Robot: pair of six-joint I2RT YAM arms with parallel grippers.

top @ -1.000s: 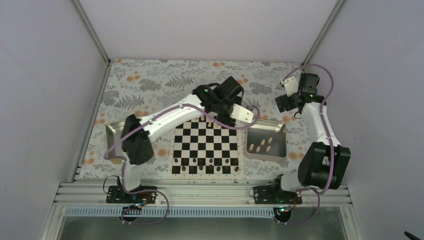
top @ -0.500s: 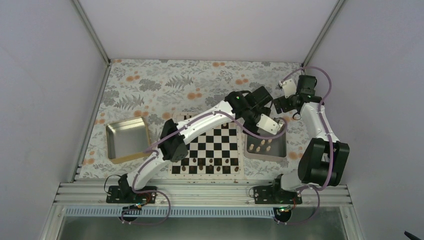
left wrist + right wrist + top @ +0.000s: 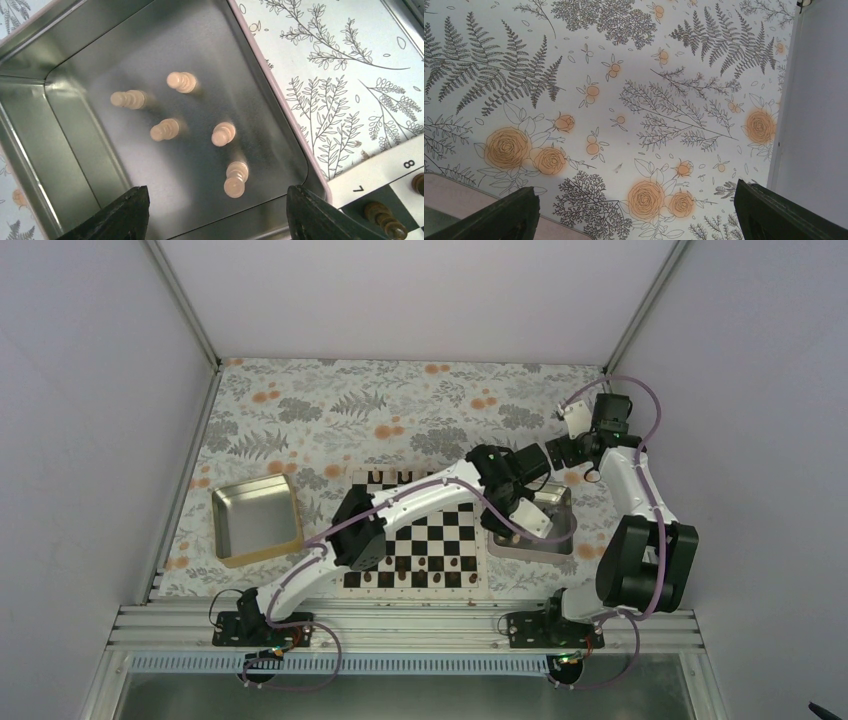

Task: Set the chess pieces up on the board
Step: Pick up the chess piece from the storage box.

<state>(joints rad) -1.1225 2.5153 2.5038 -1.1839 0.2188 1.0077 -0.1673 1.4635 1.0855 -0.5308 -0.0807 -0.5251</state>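
— left wrist view, what is it showing you?
— the left claw (image 3: 217, 194) is hanging over a steel tray (image 3: 75, 165), its dark fingers (image 3: 122, 215) spread wide and gripping nothing. five pale chess pieces (image 3: 166, 129) are sitting on the tray floor below it, loosely grouped and apart from one another. one (image 3: 236, 179) is lying nearest the claw, just ahead of the gap between the fingers.
— and the board?
— its corner (image 3: 372, 175) is peeking in at the lower right, just beside the tray, with the numbers 7 and 8 printed on the border. two dark brown chessmen (image 3: 385, 217) are standing there on the edge squares.
— what is the top external view giving?
— the left arm is reaching across the board (image 3: 450, 540) to the tray (image 3: 566, 532) on its right side. more dark chessmen are lining the near rows (image 3: 420, 563), and a few pieces are showing along the far edge, too small to tell their colour. a second tray (image 3: 226, 512) is sitting on the counter (image 3: 300, 410) to the left of the board.
— the right claw?
— it (image 3: 639, 202) is hovering over the flowered counter beyond the tray, fingers (image 3: 506, 215) wide apart with nothing between them. a pinkish tray rim (image 3: 454, 187) is edging into the lower left of that view.
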